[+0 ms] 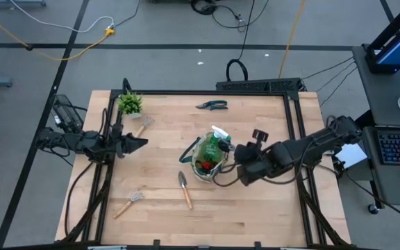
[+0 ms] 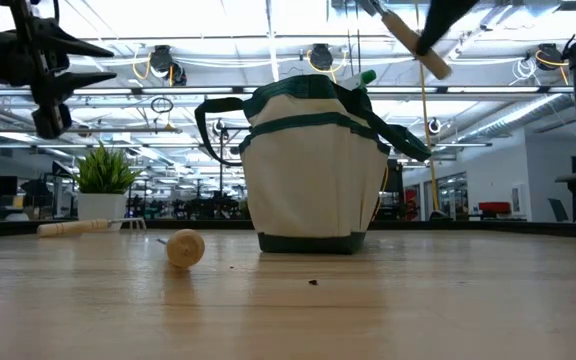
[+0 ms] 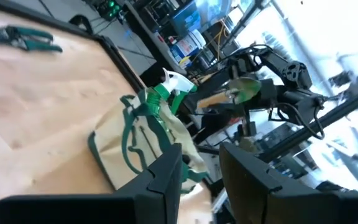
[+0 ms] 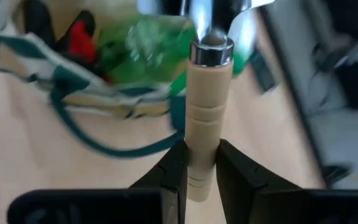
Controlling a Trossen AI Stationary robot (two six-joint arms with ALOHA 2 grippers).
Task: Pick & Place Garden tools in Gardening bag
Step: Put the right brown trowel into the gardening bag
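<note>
The beige gardening bag [image 1: 209, 156] with green trim stands upright on its base at the table's middle. A green spray bottle [image 1: 217, 142] and a small red item [image 4: 79, 37] are inside it. My right gripper [image 4: 199, 152] is beside the bag's right side, above the table, shut on a wooden-handled trowel [image 4: 207, 93]. My left gripper [image 3: 201, 168] is open and empty, raised left of the bag [image 1: 139, 143]. Lying flat on the table are pruning shears [image 1: 212, 105], a hand rake [image 1: 143, 125], a trowel [image 1: 185, 187] and another hand rake [image 1: 128, 203]. My right gripper pinches the trowel's wooden handle [image 4: 202, 140] between its two fingers, on the half toward the free end. The metal collar and blade reach out past the fingertips toward the bag. The trowel is lifted clear, tilted, its blade above the bag's right side.
A small green potted plant [image 1: 130, 104] stands at the far left of the table, close to my left arm. The bag's loop handles [image 2: 218, 115] stick out to both sides. A dark frame runs along the table's edges [image 1: 294, 97].
</note>
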